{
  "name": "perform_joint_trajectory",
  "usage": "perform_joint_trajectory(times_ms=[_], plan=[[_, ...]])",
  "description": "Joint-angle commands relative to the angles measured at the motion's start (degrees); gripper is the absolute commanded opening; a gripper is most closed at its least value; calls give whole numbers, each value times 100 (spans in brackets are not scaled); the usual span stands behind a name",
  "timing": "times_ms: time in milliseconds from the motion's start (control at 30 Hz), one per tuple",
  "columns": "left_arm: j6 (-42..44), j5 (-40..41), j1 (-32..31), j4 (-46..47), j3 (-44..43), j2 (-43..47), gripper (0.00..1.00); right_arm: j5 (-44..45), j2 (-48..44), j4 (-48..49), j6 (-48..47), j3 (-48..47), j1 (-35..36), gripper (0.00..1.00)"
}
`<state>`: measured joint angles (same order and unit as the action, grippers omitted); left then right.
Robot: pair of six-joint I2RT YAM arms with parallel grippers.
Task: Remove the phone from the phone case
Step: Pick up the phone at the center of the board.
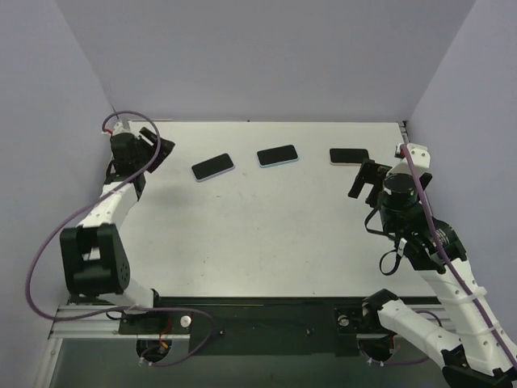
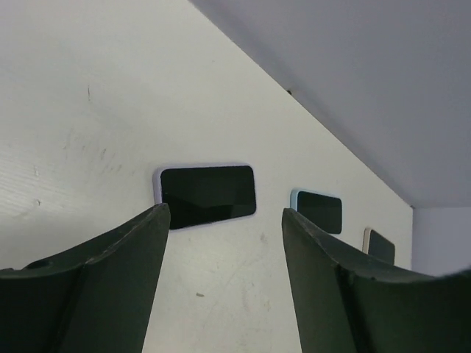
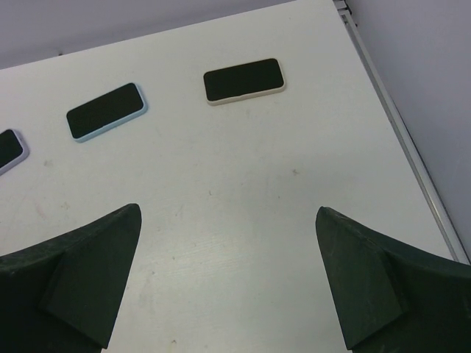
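Observation:
Three phones lie face up in a row across the far part of the table, each in a case. The left one has a lavender case (image 1: 212, 166) (image 2: 207, 195) (image 3: 10, 150). The middle one has a light blue case (image 1: 277, 155) (image 2: 318, 210) (image 3: 106, 111), and the right one a cream case (image 1: 349, 155) (image 2: 380, 246) (image 3: 244, 81). My left gripper (image 1: 161, 150) (image 2: 224, 220) is open, well above the table just left of the lavender phone. My right gripper (image 1: 365, 179) (image 3: 228, 217) is wide open, near and slightly right of the cream phone. Neither touches a phone.
The white table (image 1: 258, 234) is boxed in by lavender walls on the left, back and right. A metal rail (image 3: 401, 140) runs along the table's right edge, close to the right arm. A purple cable (image 1: 48, 242) loops off the left arm.

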<state>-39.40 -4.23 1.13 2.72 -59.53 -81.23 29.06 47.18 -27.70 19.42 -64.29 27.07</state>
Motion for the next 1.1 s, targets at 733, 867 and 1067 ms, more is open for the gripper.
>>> perform_joint_trajectory(times_ms=[733,867,1067], plan=[[-3198,-2284,626,1444,-3179,-5544,32,-902,-315,582,141,-4,0,100],[-2925,-2196,433,854,-3074,-5439,32,-990,-271,573,194,-5,0,100],[-2662,-2205,292,414,-2363,-4938,31,-964,-481,573,229,83,0,100]])
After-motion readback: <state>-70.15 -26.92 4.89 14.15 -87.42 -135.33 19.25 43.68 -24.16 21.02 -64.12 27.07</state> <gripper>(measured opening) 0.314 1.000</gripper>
